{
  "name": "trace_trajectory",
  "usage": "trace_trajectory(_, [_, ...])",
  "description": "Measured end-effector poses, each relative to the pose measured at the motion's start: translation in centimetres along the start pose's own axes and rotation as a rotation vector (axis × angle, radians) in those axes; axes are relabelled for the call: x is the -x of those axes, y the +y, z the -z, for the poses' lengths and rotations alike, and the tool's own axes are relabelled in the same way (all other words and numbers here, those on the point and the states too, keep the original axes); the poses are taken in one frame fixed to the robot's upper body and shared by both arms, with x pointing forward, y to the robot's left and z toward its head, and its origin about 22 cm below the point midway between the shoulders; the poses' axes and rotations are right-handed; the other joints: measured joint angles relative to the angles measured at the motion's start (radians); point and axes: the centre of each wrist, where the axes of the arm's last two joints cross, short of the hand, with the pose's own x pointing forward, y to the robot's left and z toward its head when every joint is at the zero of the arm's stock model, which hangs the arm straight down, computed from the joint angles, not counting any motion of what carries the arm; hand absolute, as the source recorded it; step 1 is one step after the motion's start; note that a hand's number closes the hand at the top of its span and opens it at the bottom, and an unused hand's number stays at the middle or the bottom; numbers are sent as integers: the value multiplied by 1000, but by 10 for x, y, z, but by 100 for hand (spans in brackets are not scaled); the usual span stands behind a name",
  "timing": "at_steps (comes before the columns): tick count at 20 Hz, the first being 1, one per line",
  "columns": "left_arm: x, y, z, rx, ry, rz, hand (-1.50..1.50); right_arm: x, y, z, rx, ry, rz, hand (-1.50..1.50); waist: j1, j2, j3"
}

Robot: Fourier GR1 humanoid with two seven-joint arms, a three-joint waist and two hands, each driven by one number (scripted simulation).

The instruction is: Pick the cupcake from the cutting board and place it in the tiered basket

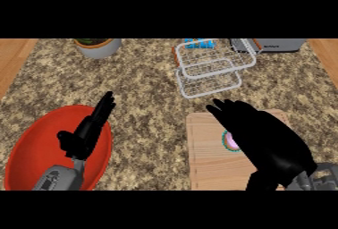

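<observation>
Looking down on the speckled counter (pixel 152 89), I take the big things first: a red bowl (pixel 33 147) at the near left, a pale wooden cutting board (pixel 211 165) at the near right, and the wire tiered basket (pixel 210 67) well beyond the board toward the far side. My right hand (pixel 264 138) hangs over the board with its fingers spread apart and straight, clamped on nothing. My left hand (pixel 89 129) rests over the bowl's rim, fingers straight and pointing away, also holding nothing.

The cupcake (pixel 230 141) sits on the board, mostly hidden under my right palm; only a sliver of pink top and teal wrapper shows at the hand's left edge. I judge it light, soft on top and easy to squash, so I would take it low, by the wrapper's sides, not the frosting. It appears to stand upright, its axis vertical, though too little shows to be sure. Being round, it offers no preferred side for the approach
</observation>
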Motion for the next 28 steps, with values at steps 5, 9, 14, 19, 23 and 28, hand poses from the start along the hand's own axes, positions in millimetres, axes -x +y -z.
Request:
trace_trajectory(5, [-3, -5, -1, 6, 10, -3, 0, 1, 21, 12, -7, 99, -60, -150, 3, 1, 0])
trace_trajectory(9, [-3, 0, -2, 8, 10, -4, 0, 11, 35, 21, -48, 151, -59, -150, 3, 2, 0])
trace_trajectory(14, [-6, -2, -2, 14, 13, -3, 0, 25, 58, 35, -72, 178, -49, -150, 4, 3, 0])
trace_trajectory(19, [-8, -1, 0, 5, 15, -2, 0, 34, 72, 48, -65, 230, -41, -150, 4, 4, 0])
trace_trajectory(23, [-3, -4, -5, 7, 9, 0, 0, 45, 83, 51, -69, 255, -38, -150, 3, 3, 0])
trace_trajectory(28, [-5, -6, 1, 7, 13, 5, 0, 59, 89, 58, -91, 263, -34, -150, 3, 3, 0])
